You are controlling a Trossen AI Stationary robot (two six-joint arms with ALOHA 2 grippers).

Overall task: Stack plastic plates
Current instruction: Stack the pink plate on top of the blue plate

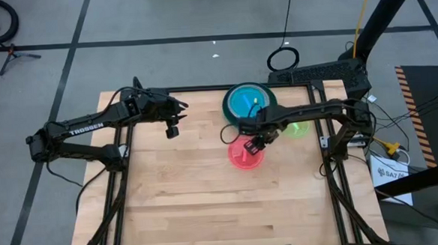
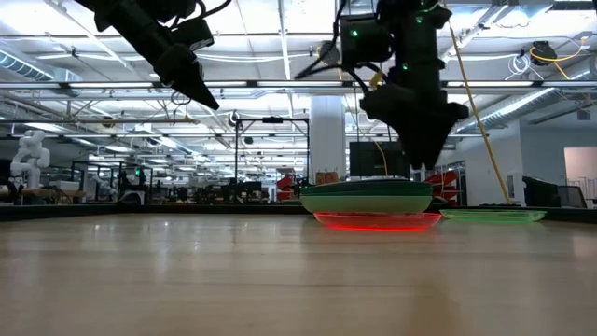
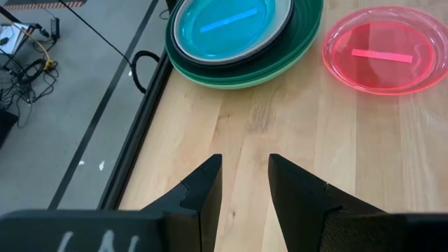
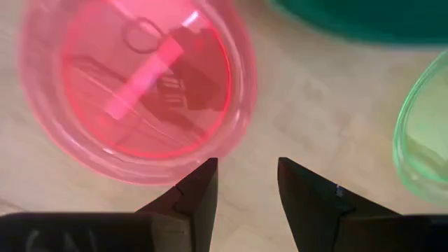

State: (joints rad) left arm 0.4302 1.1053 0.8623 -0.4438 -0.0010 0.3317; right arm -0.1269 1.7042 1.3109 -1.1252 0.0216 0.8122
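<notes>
Hovering over the pink plate (image 1: 245, 152)
Right claw (image 1: 259, 142) is hanging released above its rim; left claw (image 1: 172, 129) is waiting, parted and empty, while the stacked plates (image 1: 248, 104) are sitting at the worktop's (image 1: 208, 198) far edge.

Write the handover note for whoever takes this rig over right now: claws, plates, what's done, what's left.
Right claw: open, empty, hovering over the right rim of the pink plate.
Left claw: parted, empty, raised over the table's far left.
Plates: stack at the far edge, dark green at the bottom, blue one on top. Pink plate lies alone on the wood in front of it; light green plate alone to its right.
Done: main stack built.
Left: pink and light green plates not yet stacked.
</notes>
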